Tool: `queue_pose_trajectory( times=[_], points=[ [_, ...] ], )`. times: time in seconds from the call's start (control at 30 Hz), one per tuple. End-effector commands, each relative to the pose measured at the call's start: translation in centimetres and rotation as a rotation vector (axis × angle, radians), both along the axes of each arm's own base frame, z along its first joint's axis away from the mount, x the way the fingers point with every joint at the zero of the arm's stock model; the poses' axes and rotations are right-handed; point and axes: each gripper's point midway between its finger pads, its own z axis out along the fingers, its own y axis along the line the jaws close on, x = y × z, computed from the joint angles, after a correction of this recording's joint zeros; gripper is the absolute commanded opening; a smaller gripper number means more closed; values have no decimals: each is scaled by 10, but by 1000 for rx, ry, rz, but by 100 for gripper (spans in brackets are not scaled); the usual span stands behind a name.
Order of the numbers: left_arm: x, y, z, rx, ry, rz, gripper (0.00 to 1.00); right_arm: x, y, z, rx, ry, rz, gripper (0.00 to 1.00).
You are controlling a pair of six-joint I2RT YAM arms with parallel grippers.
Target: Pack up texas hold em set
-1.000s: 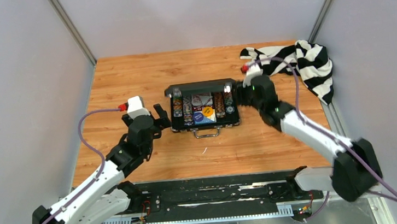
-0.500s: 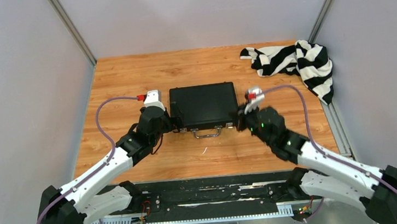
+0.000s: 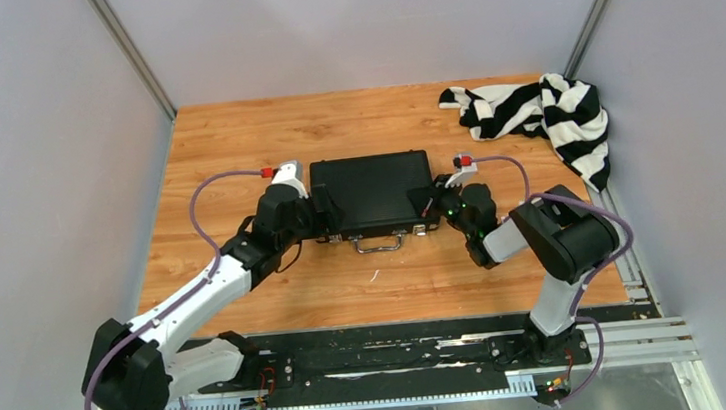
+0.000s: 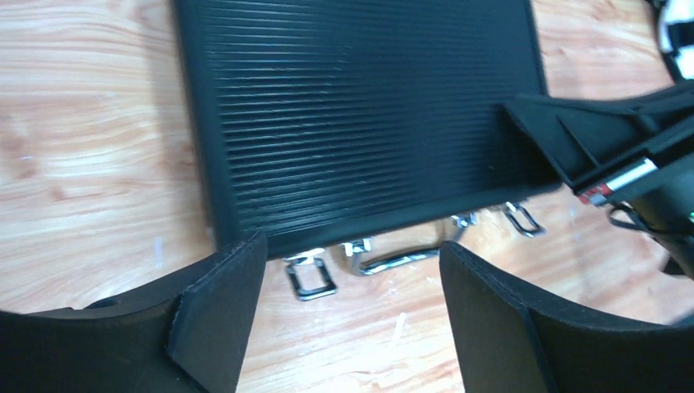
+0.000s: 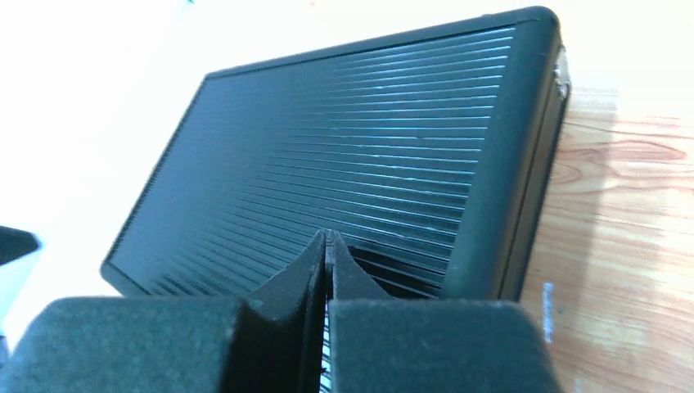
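Observation:
The black briefcase point(image 3: 373, 189) of the texas hold em set lies shut in the middle of the wooden table, its ribbed lid point(image 4: 360, 115) up, so the chips, cards and dice are hidden inside. Its metal handle point(image 4: 401, 258) and two latches point(image 4: 311, 278) face the near edge, and the latches hang loose. My left gripper point(image 3: 324, 219) is open at the case's front left corner, its fingers point(image 4: 217, 311) straddling bare wood in front of the left latch. My right gripper point(image 5: 327, 239) is shut with nothing in it, its tips over the lid's right end point(image 3: 423, 202).
A black-and-white striped cloth point(image 3: 531, 113) lies bunched at the far right corner of the table. Grey walls close in the sides and back. My right arm's elbow point(image 3: 567, 230) is folded near the table's right edge.
The case stood open with chips showing a second ago; its lid is now down. My right gripper has shut and come onto the lid's right end, and the left has moved to the front left corner.

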Motion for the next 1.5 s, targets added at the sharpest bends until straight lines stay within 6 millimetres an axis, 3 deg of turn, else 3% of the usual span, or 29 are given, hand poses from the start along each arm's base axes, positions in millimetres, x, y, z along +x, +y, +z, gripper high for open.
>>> queue_pose_trajectory(
  times=[0.0,0.2,0.3,0.4,0.6,0.67,0.73,0.8,0.9,1.1,1.2,1.27,1.37,1.47],
  points=[
    [-7,-43,7,-167,27,-191,74,-45,-9,-69,57,196,21,1],
    [-12,-60,-18,-243,96,-265,35,-46,-5,-74,65,213,42,1],
    [-18,-54,-35,-244,123,-241,2,-47,-3,-76,63,221,52,1],
    [-22,-41,-69,-196,199,-190,0,-49,-5,-83,58,237,50,1],
    [-58,-15,-181,-107,528,-67,0,-51,-5,-80,74,225,53,1],
    [-62,-5,-207,-83,567,4,0,-50,-5,-80,72,225,56,1],
    [-59,-3,-213,-86,565,37,0,-50,-4,-77,79,214,63,1],
    [-55,-5,-205,-108,536,37,0,-52,-3,-75,83,209,74,1],
    [-47,-7,-176,-135,433,18,0,-57,-2,-65,89,187,97,1],
    [-47,-14,-87,-199,239,-82,3,-66,8,-10,137,88,169,1],
    [-43,-7,-37,-215,134,-67,23,-72,14,10,99,57,190,1],
    [-39,2,-12,-206,70,-35,49,-77,15,11,30,55,197,1],
    [-33,13,8,-162,17,3,69,-81,2,-13,-65,164,151,1],
    [-30,11,10,-148,25,-3,75,-86,-8,-42,-117,251,126,1]
  ],
)
